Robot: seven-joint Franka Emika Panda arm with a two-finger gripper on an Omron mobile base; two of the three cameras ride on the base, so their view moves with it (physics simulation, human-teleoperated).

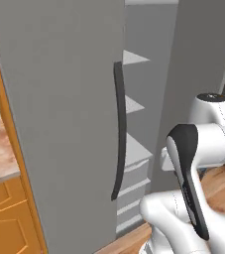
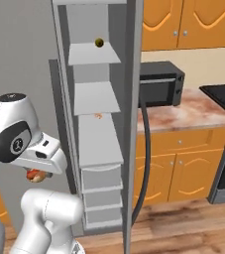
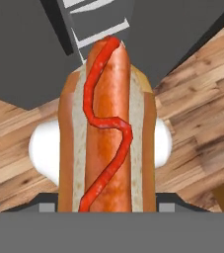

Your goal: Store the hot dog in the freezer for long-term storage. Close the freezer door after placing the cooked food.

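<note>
Hand view: hot dog clamped in the jaws, long axis running straight out along the line of sight toward the freezer drawers ahead. Right base view: same hot dog tucked under the white hand, low and left of the open compartment, level with the top drawer. Freezer door swung wide, dark handle facing out. Wooden floor below. Microwave on the bench to the right.

Matt grey freezer door with a smooth dark handle; glossy sausage and soft matt bun on the hot dog; grained wood floor; mottled stone-look counter
</note>
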